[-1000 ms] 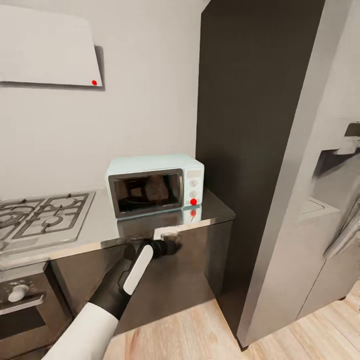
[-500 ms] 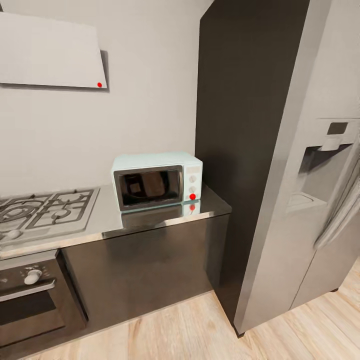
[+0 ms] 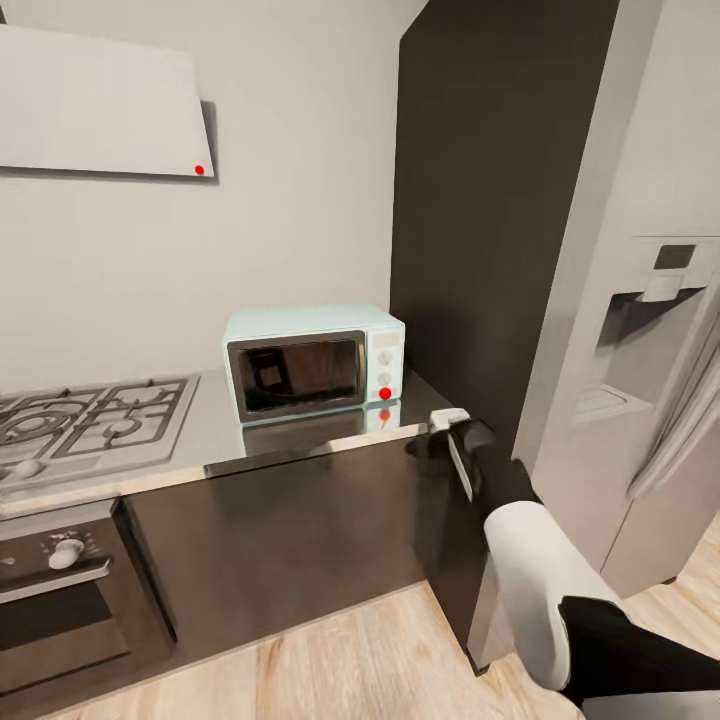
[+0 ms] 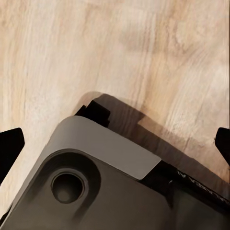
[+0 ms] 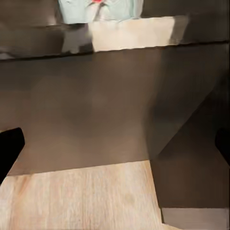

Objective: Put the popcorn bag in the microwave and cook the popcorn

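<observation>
Microwave [image 3: 314, 362] sits at the worktop's [image 3: 200, 450] right end, door shut; right end effector [image 3: 447, 425] hovers by that front corner, fingers spread wide; left end effector [image 4: 115, 143] likewise spread, over the wood floor [image 4: 120, 48].

We see the glossy grey countertop [image 3: 300, 440] running along the wall over dark cabinets [image 3: 290, 545]. On it the mint-blue microwave [image 3: 313, 360] stands near the right-hand end, door shut, mirrored in the surface. The steel gas hob [image 3: 85, 425] is set into it further left, apart from the microwave.
</observation>
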You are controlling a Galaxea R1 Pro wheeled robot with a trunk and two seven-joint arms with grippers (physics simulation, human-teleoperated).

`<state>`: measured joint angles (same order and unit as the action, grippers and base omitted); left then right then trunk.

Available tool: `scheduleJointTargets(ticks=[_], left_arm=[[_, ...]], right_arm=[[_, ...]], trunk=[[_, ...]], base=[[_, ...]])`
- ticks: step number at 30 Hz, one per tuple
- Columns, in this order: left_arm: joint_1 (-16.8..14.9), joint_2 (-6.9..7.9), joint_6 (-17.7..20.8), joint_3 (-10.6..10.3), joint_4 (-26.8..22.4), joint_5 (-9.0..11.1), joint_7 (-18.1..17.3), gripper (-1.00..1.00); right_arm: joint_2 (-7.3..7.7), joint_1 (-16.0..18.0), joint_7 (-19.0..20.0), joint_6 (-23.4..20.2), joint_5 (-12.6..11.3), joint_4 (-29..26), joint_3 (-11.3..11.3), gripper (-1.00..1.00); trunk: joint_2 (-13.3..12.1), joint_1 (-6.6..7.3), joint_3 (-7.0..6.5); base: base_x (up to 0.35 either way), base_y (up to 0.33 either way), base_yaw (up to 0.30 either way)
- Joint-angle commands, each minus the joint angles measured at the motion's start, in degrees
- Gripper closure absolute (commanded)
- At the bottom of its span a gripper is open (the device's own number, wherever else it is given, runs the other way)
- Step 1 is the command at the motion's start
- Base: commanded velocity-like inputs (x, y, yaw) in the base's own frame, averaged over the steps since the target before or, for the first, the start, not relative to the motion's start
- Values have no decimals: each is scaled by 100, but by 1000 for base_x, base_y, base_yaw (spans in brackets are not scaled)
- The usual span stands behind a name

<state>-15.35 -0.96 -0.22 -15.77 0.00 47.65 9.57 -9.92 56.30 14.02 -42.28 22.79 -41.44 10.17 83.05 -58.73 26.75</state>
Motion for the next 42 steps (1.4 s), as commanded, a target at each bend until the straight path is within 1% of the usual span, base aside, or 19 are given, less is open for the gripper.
scheduleJointTargets(ticks=[1, 4, 6, 10, 12, 13, 15, 19, 20, 21, 22, 23, 24, 26, 28, 30, 34, 40, 42], left_arm=[[-3, -10, -69, -48, 0, 42, 11, -100], [-3, -22, -138, -49, -1, 42, 3, -100], [-2, -24, -121, -47, 0, 36, -4, -100], [-3, -19, -98, -47, 0, 8, -20, -100], [-3, -14, -101, -46, 0, 3, -23, -100], [-3, -12, -101, -44, -1, 5, -24, -100], [-3, -10, -101, -42, 0, 6, -23, -100], [-3, -9, -108, -41, 0, 9, -18, -100], [-3, -9, -109, -42, 0, 12, -17, -100], [-3, -11, -110, -44, -1, 10, -17, -100], [-3, -15, -110, -46, 0, 9, -18, -100], [-3, -15, -110, -47, 0, 8, -18, -100], [-3, -17, -110, -48, 0, 8, -17, -100], [-3, -18, -110, -48, 0, 7, -16, -100], [-3, -18, -110, -49, 0, 7, -16, -100], [-3, -18, -110, -49, 0, 5, -16, -100], [-3, -18, -110, -49, -1, 6, -17, -100], [-3, -18, -118, -49, -5, 2, -16, -100], [-3, -18, -119, -49, -7, 0, -19, -100]], right_arm=[[-8, 188, 82, -26, -124, -323, 35, -100], [-8, 322, 124, 8, -380, -1198, 20, -100], [-8, 339, 138, 119, -427, -1392, 15, -100], [-8, 215, 203, 695, -429, -1346, 12, -100], [-8, -20, 413, 1072, -429, -1314, 12, -100], [-8, -70, 507, 1127, -431, -1305, 12, -100], [-8, -133, 663, 1207, -424, -1164, 17, -100], [-8, -161, 767, 1604, -408, -333, 20, -100], [-8, -163, 931, 1698, -407, -71, 20, -100], [-8, -163, 1080, 1723, -407, 18, 20, -100], [-8, -163, 1418, 1733, -399, 101, 20, -100], [-8, -163, 1532, 1727, -397, 119, 20, -100], [66, -164, 1834, 1712, -386, 153, 17, -100], [345, -164, 2144, 1686, -420, 184, 28, -100], [422, -164, 2184, 1677, -430, 191, 31, -100], [456, -164, 2196, 1673, -433, 195, 34, -100], [478, -164, 2191, 1669, -450, 197, 58, -100], [494, -164, 2132, 1729, -451, 187, 123, -100], [597, -164, 1989, 1759, -448, 160, 516, -100]], trunk=[[3, 0, 7], [3, 0, 7], [3, 0, 7], [3, 0, 7], [3, 0, 7], [3, 0, 7], [3, 0, 7], [3, 0, 7], [3, 0, 7], [3, 0, 7], [3, 0, 7], [3, 0, 7], [3, 0, 7], [3, 0, 7], [3, 0, 7], [3, 0, 7], [3, 0, 7], [3, 0, 7], [3, 0, 7]], base=[[0, 0, 0], [0, 0, 0], [91, 0, 0], [262, 0, 0], [311, 0, 0], [317, 0, 0], [319, 0, 0], [319, 0, 0], [187, 0, 0], [119, 0, 0], [61, 0, 0], [49, 0, 0], [25, 0, 0], [9, 0, 7], [3, 0, 117], [1, 0, 211], [0, 0, 188], [0, 0, 20], [0, 0, 2]])
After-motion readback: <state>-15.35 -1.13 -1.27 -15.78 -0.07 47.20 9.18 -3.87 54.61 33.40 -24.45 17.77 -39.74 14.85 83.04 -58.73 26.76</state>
